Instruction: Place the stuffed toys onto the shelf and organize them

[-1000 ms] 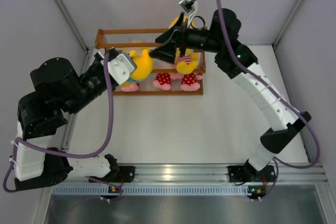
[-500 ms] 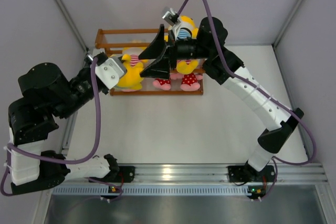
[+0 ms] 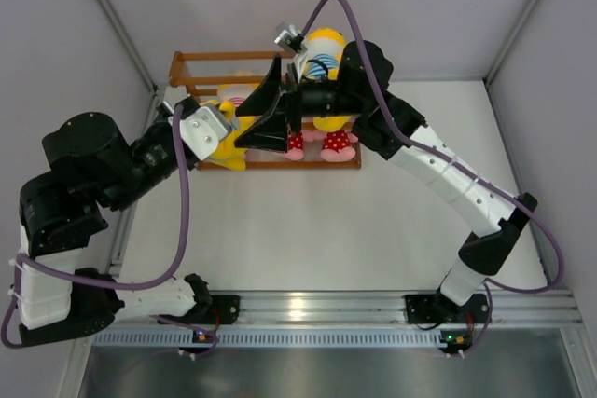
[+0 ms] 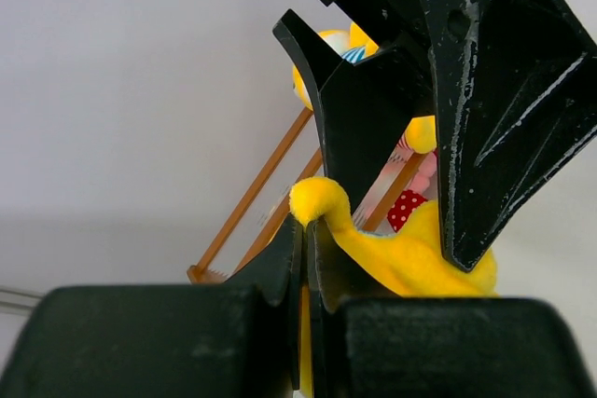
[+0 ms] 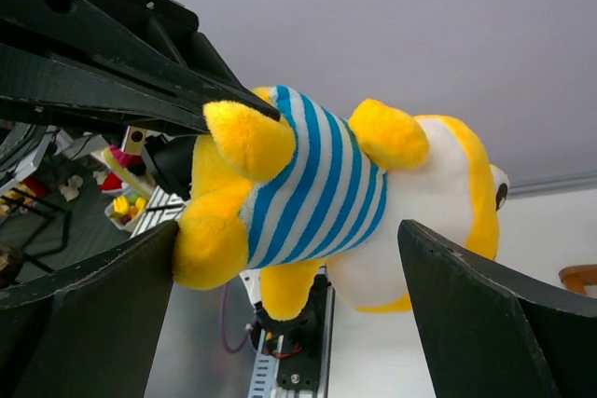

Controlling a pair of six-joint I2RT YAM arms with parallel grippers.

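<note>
My left gripper [image 3: 224, 133] [image 4: 306, 240] is shut on one arm of a yellow stuffed toy [image 3: 222, 144] [image 5: 326, 184] in a blue-striped shirt, held at the left front of the brown wooden shelf [image 3: 187, 57]. My right gripper [image 3: 239, 130] [image 5: 287, 228] is open wide, its black fingers [image 4: 504, 109] on either side of that toy. A second blue-striped yellow toy [image 3: 324, 51] [image 4: 350, 48] sits at the top of the shelf. Two pink toys in red dotted outfits [image 3: 294, 144] lie on the front tier. A pink-striped shirt [image 3: 239, 100] shows behind the right gripper.
The shelf stands at the back of the white table [image 3: 308, 221], near the back wall. A metal rail [image 3: 308, 303] with both arm bases runs along the near edge. Grey side walls close the table in on the left and right.
My right arm has swung left across the shelf, and its spread fingers now straddle the toy that my left gripper holds. The left gripper has shifted slightly down and left with the toy.
</note>
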